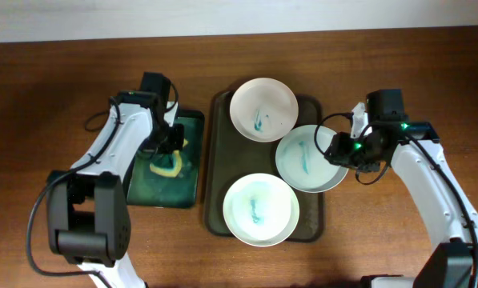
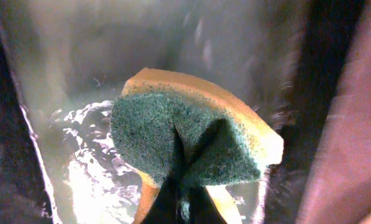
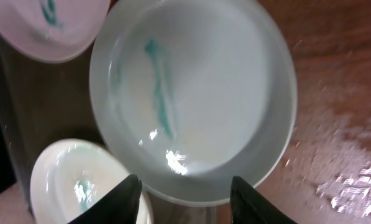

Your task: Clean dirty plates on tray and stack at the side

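The left jaws are clamping the folded sponge (image 2: 191, 146) over the green basin (image 1: 186, 188) on the table (image 1: 54, 88), left of the tray (image 1: 214, 168). The right jaws are standing apart at the rim of the right plate (image 1: 307, 164), 1 of 3 stained plates on that tray.

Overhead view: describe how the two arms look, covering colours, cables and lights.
Both arms have white link shells, black joint housings and thin black cables looping alongside. The left arm ends in a black left tool. The right arm shows small green lights near the right tool, whose fingers taper to dark points.
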Motion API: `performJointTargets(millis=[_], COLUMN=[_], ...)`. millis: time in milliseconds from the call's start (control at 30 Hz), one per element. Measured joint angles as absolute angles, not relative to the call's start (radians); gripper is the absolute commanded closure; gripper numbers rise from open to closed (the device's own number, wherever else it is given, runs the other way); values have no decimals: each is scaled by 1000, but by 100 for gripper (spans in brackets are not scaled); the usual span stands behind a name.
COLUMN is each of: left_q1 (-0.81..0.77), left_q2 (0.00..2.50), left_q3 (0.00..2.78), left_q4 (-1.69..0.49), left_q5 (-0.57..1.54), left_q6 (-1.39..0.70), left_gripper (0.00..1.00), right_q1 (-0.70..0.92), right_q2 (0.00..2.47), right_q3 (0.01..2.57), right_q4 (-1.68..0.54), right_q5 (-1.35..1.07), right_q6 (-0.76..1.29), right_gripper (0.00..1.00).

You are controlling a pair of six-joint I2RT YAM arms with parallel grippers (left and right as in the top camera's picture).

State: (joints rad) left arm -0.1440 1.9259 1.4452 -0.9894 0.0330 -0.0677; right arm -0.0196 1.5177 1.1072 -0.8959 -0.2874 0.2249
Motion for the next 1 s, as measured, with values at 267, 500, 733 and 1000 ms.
performJointTargets(millis=[267, 500, 733, 1000], left_q1=[-144, -144, -144, -160], left_q2=[1859, 1736, 1644, 1644], left_q3=[1518, 1518, 1523, 1523], left_q4=[-1072, -1134, -1163, -1160], left_q5=[154, 170, 188, 222], left_q6=[-68, -68, -68, -90], left_gripper=[100, 100, 100, 100], right_q1=[73, 294, 297, 297], right_q2=[1527, 1531, 1533, 1533], right_q3=[1103, 841, 730, 737], right_q4=[-1090, -877, -694, -444], right_q5=[-414, -394, -387, -303], right_q6=[79, 248, 266, 282], right_gripper=[52, 58, 96, 96])
